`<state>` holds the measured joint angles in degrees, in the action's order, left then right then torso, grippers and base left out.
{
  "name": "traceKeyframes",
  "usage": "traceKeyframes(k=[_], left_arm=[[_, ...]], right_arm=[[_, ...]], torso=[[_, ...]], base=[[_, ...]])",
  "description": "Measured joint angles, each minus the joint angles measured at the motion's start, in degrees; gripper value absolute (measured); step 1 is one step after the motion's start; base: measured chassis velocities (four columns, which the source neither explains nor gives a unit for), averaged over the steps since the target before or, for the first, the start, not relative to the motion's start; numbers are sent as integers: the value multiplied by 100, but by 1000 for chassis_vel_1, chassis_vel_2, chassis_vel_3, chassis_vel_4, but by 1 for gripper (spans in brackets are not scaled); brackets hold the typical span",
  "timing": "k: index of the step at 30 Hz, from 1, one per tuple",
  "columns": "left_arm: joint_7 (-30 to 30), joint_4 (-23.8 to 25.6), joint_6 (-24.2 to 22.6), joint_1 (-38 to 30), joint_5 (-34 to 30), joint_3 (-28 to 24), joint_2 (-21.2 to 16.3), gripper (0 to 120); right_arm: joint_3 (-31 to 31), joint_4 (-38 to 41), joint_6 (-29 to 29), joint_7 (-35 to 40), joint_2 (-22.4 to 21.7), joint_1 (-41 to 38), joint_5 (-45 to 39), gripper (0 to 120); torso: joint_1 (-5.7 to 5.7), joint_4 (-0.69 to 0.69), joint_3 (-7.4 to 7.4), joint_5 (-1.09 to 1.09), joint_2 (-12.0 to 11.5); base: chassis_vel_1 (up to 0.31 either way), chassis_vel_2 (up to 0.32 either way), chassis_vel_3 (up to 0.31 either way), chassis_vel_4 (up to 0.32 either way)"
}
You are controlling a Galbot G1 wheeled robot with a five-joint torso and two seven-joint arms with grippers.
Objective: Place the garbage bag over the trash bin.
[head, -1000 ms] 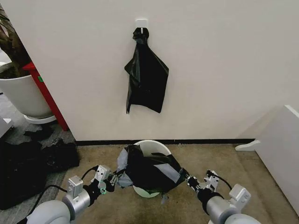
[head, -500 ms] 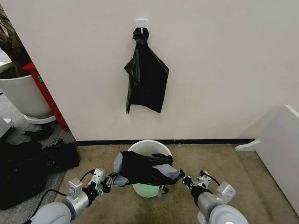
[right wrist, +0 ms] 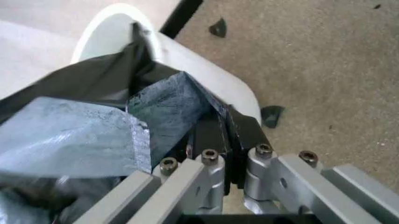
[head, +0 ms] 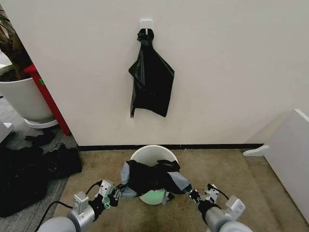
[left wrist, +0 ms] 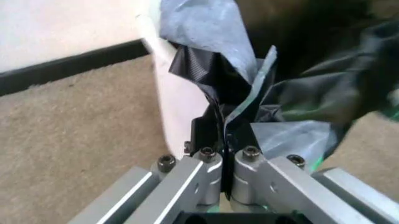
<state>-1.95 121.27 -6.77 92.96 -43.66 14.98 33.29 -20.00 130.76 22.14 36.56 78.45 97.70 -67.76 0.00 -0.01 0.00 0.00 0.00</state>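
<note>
Head view: trash bin (head: 153, 153) on carpet by wall, near side covered by garbage bag (head: 152, 177) stretched across its front rim. Left pincer (head: 115, 193) clamps bag's left edge, right pincer (head: 193, 194) clamps right edge. 2nd black sack (head: 151, 77) hangs on wall hook above.
Left wrist view: left pincer (left wrist: 223, 137) closed on bag (left wrist: 231, 84) fold, bin wall (left wrist: 177, 107) just behind.
Right wrist view: right pincer (right wrist: 223, 133) closed on bag (right wrist: 124, 107) corner, outside bin rim (right wrist: 206, 70).
</note>
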Motion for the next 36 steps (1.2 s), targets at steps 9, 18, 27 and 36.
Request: traceKeyframes(k=[9,18,27,36], left_arm=[[61,-385,77,-46,247,-33,174,0],[52,-465,80,-369,119,-31,252,0],[97,-583,73,-392,-228,48,321,0],[208,-872,-50,-536,-436,-127,639,0]], right_arm=[[26,-635,-63,-205,118,-250,172,0],[-70,-857,-216,-431,10,-843,187,0],[-93,-1274,108,-564,-154,-1274,13,0],[-123,-1651,482,-899,-150,-1527,-59,0]], torso=[[0,1,0,0,0],[0,0,0,0,0],[0,1,1,0,0],[0,1,0,0,0]], base=[[0,0,0,0],[0,0,0,0],[0,0,0,0],[0,0,0,0]])
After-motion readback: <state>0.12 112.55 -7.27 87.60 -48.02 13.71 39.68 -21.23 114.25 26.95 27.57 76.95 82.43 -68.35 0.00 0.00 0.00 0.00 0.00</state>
